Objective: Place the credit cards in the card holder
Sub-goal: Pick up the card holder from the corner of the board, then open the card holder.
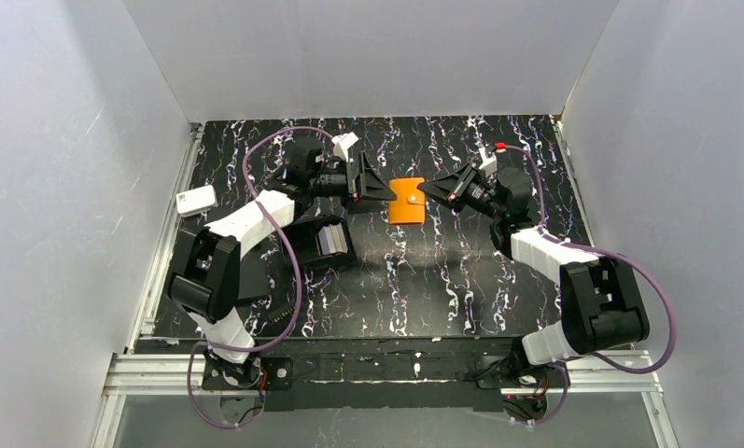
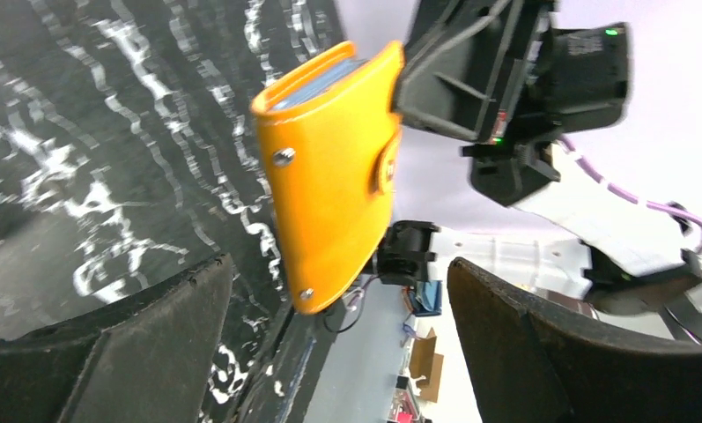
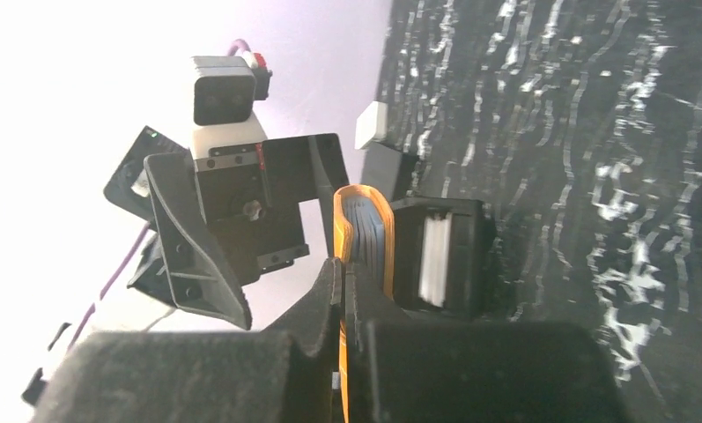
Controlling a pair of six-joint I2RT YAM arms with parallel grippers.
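At the tabletop's [image 1: 461, 280] centre my right hand [image 3: 342, 291] pinches the closed card holder [image 1: 407, 201] by its 3 o'clock edge; my left hand [image 2: 343, 344] hovers spread at 9. Credit cards [image 3: 435, 256] lie in the tray [image 3: 470, 264] at 8. Next, I judge: unsnap it.

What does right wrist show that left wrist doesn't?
Right wrist only: black open box tray holding white cards, small white rounded box. Left wrist only: riveted face and tab of the closed orange leather-like wallet. Both: that wallet, the right gripper shut on its edge, the left gripper, black marbled table.
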